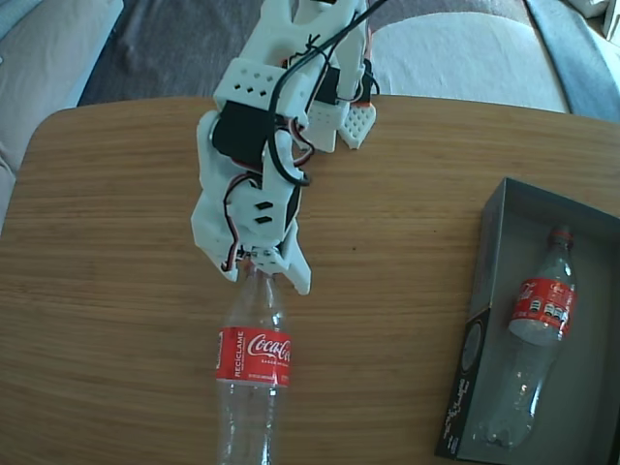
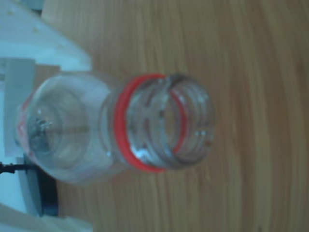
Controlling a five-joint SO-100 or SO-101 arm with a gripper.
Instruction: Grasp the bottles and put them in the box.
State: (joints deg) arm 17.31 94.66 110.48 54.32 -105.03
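The wooden table (image 1: pixel 126 223) fills most of the fixed view, its rounded far edge running across the top from 10 to 2 o'clock. The white arm (image 1: pixel 262 145) reaches down from 12 o'clock toward the centre, with black motor blocks and dark cables along it.

The box (image 1: pixel 496 252), dark grey with a black printed side, lies at 3 to 4 o'clock and runs off the right edge. Inside it 1 bottle (image 1: pixel 542 310) lies flat, its red neck ring toward 12 o'clock, its red label about midway and its base toward 6 o'clock.

The other bottle (image 1: pixel 254 358) lies on the bare table at 6 o'clock, well apart from the box, with its base cut off by the bottom edge and its open neck pointing toward 12 o'clock. Its red Coca-Cola label faces up.

The gripper (image 1: pixel 263 271) sits right at this bottle's neck, and the white fingers (image 1: pixel 295 271) flank the mouth on both sides. They do not press on the neck but merely stand beside it, open.

In the wrist view the capless mouth of that bottle (image 2: pixel 159 121) faces the camera at the centre, the red ring just behind the threads and the clear body trailing toward 9 o'clock. White gripper parts show at 9 to 11 o'clock, with wood grain behind.
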